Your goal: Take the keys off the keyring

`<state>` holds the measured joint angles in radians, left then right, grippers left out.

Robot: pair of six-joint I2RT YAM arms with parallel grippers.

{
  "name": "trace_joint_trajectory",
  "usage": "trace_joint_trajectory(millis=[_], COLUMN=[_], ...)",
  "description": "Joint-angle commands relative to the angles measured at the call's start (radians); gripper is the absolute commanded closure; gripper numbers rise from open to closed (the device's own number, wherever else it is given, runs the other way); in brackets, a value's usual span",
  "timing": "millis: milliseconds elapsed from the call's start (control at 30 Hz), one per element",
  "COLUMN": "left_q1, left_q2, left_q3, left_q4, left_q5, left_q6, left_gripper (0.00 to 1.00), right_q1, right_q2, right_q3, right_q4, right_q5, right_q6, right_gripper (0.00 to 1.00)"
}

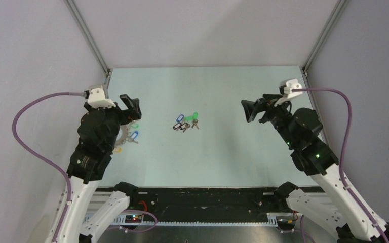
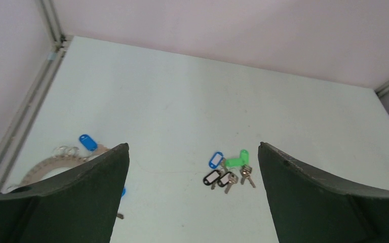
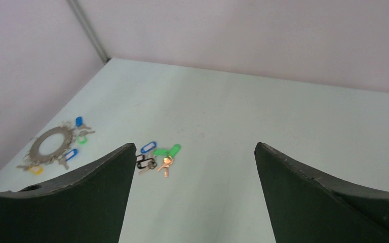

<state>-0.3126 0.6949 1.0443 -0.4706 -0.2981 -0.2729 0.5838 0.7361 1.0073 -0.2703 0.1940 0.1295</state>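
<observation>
Keyring (image 2: 38, 168) lies on the table far below my left gripper (image 1: 131, 106), untouched. I see that gripper and the right gripper (image 1: 250, 109) spread wide and empty, with loose keys (image 1: 186, 122) between them.

Table layout
The keyring (image 2: 43, 164) lies far left on the table (image 1: 233, 152), keys (image 3: 72, 154) around it; a loose key cluster (image 1: 186, 122) lies mid-table, well apart.

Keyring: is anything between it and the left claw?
Nothing visible does. The keyring lies flat far below the open left claw, with only its own tagged keys around it. The loose keys lie well apart, off to the claw's right.
</observation>
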Motion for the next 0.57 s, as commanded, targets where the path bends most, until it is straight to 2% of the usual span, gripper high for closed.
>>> trace_joint_trajectory(millis=[0, 67, 267, 533], left_q1=[0.005, 0.004, 0.004, 0.003], left_q2=[0.015, 0.016, -0.042, -0.060], left_q3=[-0.041, -0.081, -0.197, -0.230], left_q4=[0.086, 0.111, 0.197, 0.214], left_q5=[0.126, 0.162, 0.092, 0.149], left_q6=[-0.042, -0.048, -0.005, 0.019], left_gripper=[0.00, 0.00, 0.00, 0.00], right_q1=[-0.007, -0.012, -0.022, -0.025], right_q2=[-0.031, -0.060, -0.134, -0.112], right_q3=[-0.026, -0.063, -0.157, -0.160], right_q4=[-0.147, -0.171, -0.135, -0.128], right_q5=[0.145, 0.168, 0.185, 0.190], right_q6=[0.062, 0.073, 0.068, 0.060], right_gripper=[0.05, 0.04, 0.04, 0.03])
